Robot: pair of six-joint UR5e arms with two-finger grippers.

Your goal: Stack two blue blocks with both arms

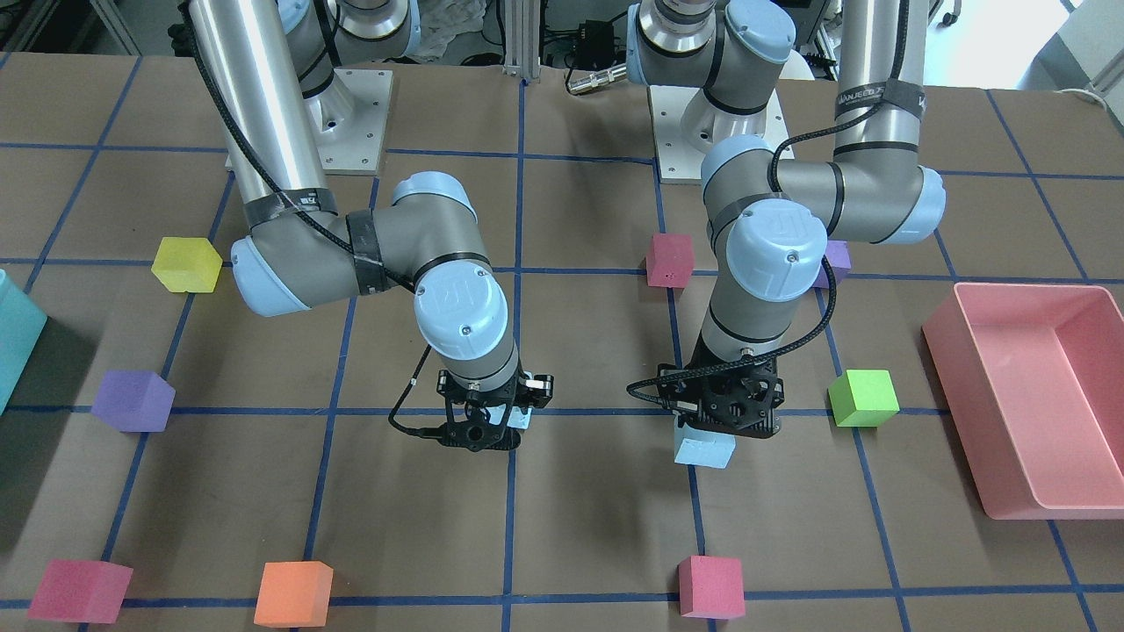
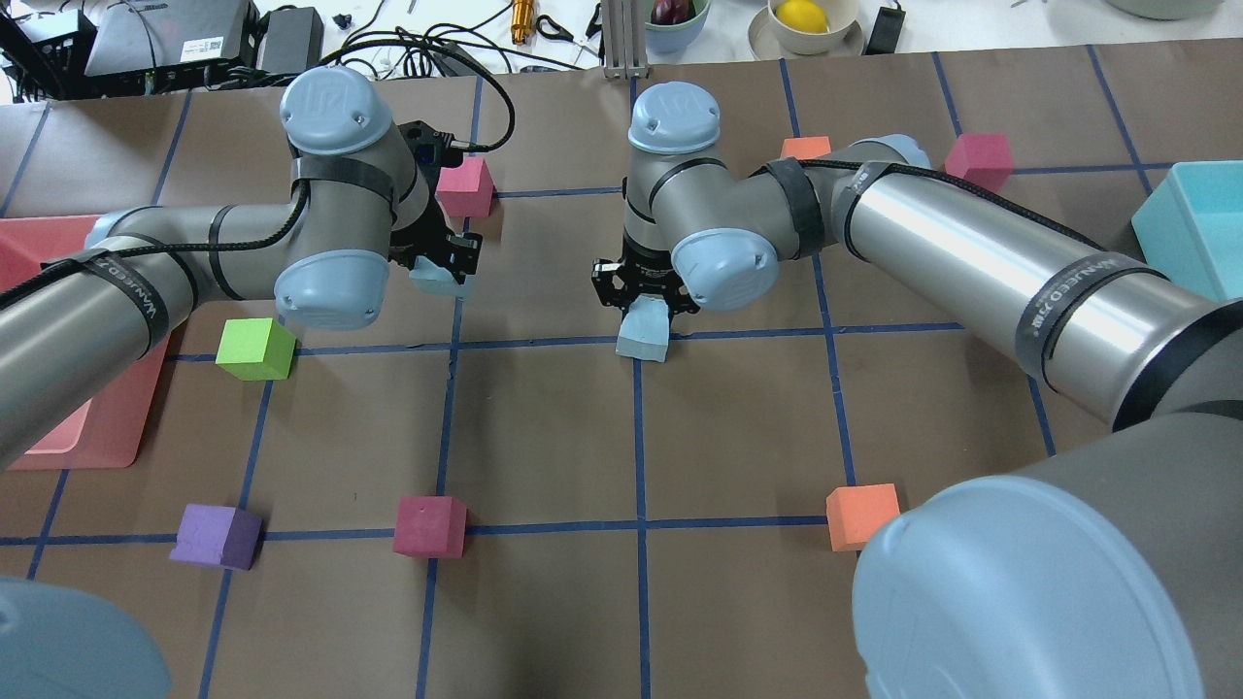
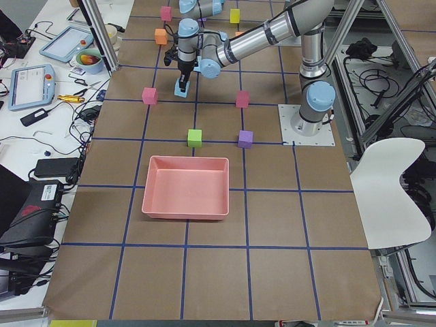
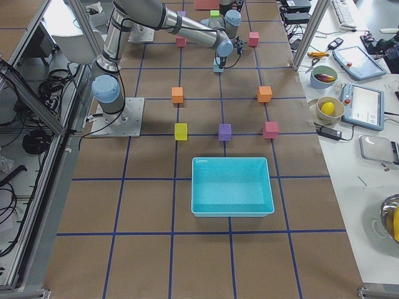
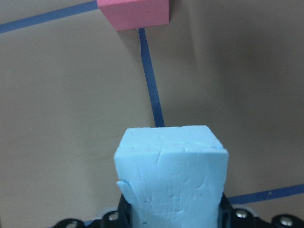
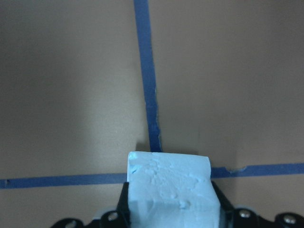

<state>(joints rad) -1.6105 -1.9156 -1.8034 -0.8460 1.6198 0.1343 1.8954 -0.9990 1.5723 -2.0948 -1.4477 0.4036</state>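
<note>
Left claw grips left blue block; right claw apparently grips right blue block, half-hidden frontally.

Left arm: forearm reaches out level over the table, wrist bent down. Left tool points straight at the table, fingers clamped on the left blue block.

Right arm: mirror pose, wrist turned down. Right tool is vertical, closed on the right blue block, low over the table.

Both tools are near the table's middle, apart.
</note>
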